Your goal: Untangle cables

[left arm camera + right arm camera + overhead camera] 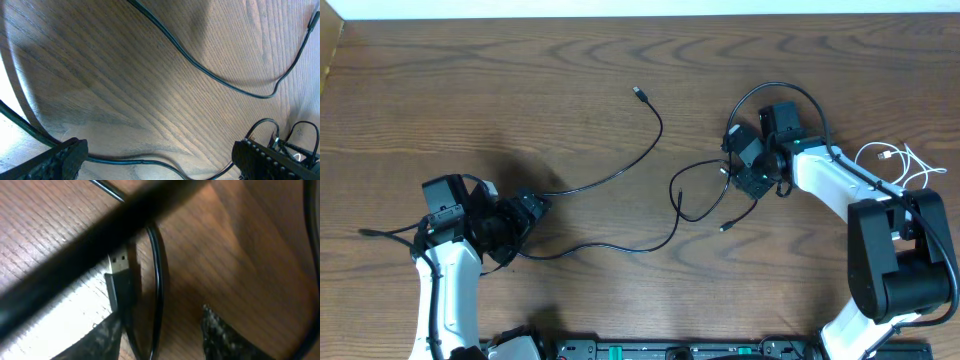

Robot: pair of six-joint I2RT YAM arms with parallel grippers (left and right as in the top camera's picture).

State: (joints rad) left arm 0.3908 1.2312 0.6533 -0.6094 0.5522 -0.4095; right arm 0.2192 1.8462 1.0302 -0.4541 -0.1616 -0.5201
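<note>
Thin black cables lie across the wooden table. One [620,172] runs from a plug at the top centre down to my left gripper [530,212]. Another [620,249] curves from that gripper toward a small loop [700,215] by my right gripper [738,178]. In the left wrist view the left gripper [162,162] is wide open, and a black cable [125,161] lies on the table between its fingers. My right gripper [160,325] stands with its fingers apart around a black cord [157,280], close to a USB plug [120,267]. A thin white cord [900,160] is coiled at the far right.
The right arm's thicker black wire [790,92] arcs over its wrist. A blurred black line [100,235] crosses close in front of the right wrist camera. The robot base rail [660,350] runs along the front edge.
</note>
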